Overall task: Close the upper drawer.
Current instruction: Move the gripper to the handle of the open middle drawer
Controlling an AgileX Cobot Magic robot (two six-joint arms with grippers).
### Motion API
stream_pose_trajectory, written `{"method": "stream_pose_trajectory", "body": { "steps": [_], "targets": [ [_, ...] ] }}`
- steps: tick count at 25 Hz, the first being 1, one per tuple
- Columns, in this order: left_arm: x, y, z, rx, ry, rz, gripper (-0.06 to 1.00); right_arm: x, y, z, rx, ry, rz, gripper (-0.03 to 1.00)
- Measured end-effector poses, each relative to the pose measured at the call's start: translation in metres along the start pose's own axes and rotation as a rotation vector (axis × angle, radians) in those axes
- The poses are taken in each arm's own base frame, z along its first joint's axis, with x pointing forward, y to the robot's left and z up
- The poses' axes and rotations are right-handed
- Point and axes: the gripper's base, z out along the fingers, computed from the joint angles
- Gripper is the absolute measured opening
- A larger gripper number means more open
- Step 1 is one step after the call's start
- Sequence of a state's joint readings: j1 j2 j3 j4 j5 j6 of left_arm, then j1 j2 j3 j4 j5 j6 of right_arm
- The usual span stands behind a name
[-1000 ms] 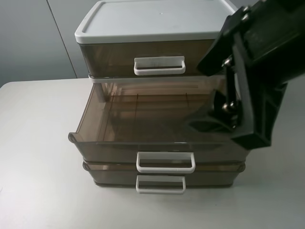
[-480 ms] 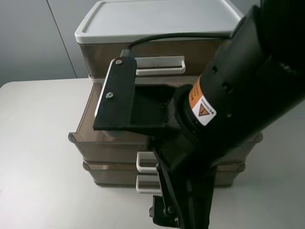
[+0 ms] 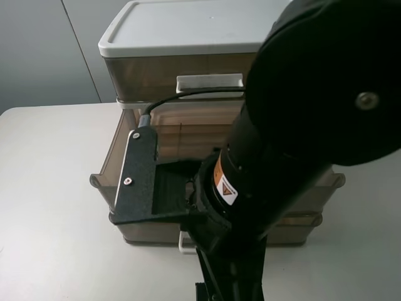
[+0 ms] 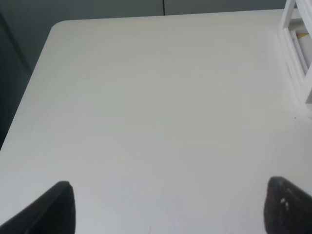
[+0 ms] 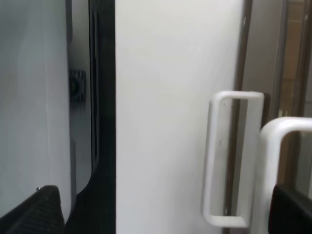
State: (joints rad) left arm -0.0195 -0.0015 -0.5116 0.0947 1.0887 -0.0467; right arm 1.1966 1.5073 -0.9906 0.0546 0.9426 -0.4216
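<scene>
The brown see-through cabinet [image 3: 125, 75] has a white lid and three drawers. The top drawer is shut, its white handle [image 3: 207, 81] partly showing. The drawer below it [image 3: 116, 160] stands pulled out. My right arm [image 3: 301, 125] reaches across the cabinet front and hides my right gripper in the high view. In the right wrist view my right gripper [image 5: 163, 214] is open, with two white drawer handles [image 5: 234, 161] between its fingertips [image 5: 292, 207], the nearer handle [image 5: 280, 136] close to one. My left gripper [image 4: 170, 209] is open over bare table, away from the cabinet.
The cabinet stands on a white table [image 3: 50, 207], with grey wall panels [image 3: 44, 50] behind it. A black wrist camera bracket [image 3: 138, 182] hangs over the open drawer's left front. The cabinet's white edge [image 4: 297, 53] shows in the left wrist view.
My right arm has swung from the right side down across the cabinet front, now covering the open drawer's handle. The open drawer's left corner stays in the same place.
</scene>
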Motion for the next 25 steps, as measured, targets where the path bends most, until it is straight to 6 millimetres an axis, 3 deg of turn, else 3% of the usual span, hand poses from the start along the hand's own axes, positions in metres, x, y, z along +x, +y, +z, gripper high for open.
{"method": "stream_pose_trajectory", "body": {
  "steps": [25],
  "targets": [
    [0.0, 0.0, 0.0, 0.0, 0.0, 0.0, 0.74, 0.009, -0.015, 0.021, 0.071, 0.076, -0.081, 0.63]
  ]
}}
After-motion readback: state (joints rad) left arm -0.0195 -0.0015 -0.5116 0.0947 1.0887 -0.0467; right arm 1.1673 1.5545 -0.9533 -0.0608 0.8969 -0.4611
